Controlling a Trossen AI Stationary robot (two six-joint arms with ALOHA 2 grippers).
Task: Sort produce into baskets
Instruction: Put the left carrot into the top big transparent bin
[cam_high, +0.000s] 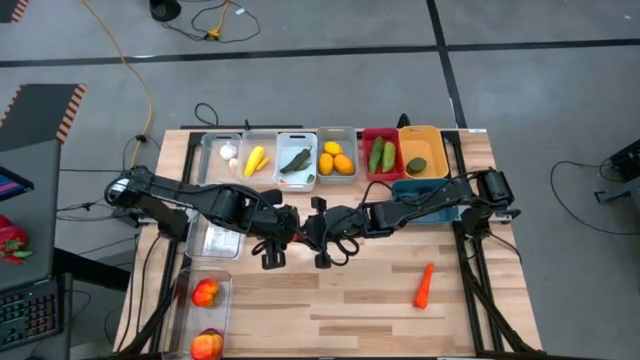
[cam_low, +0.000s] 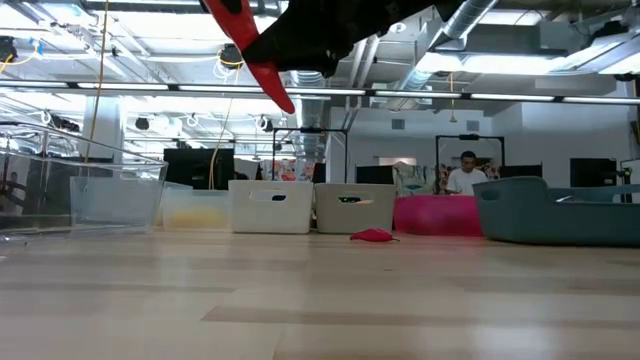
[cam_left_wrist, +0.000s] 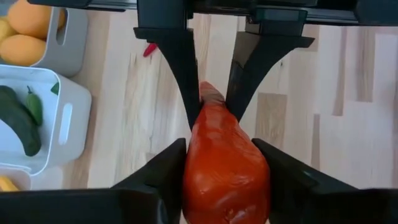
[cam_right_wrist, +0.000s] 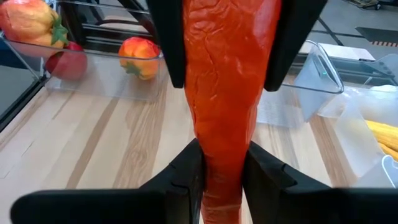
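Note:
A long red pepper hangs high over the middle of the table, between my two grippers. My left gripper comes from the table's left and is shut on the pepper's thick part. My right gripper comes from the right and is shut on its narrow part. In the high view the two grippers meet tip to tip and hide most of the pepper. An orange carrot lies on the table at the near right. A small red chili lies on the table in front of the baskets. My left gripper pinches the pepper's thick part between its two fingers, one on each side. The fingers slant down from the table's left and point along the pepper. The pepper is lifted clear of the table and tilted. My right gripper pinches the pepper's narrow part between its two fingers. The fingers come from the table's right, slanting a little down and pointing along the pepper. The pepper's thick part reaches on between the left gripper's fingers.
A row of baskets stands along the far edge: clear, clear, white, grey, red, orange-yellow, with a teal one in front. Clear baskets with red-yellow fruit stand at the near left.

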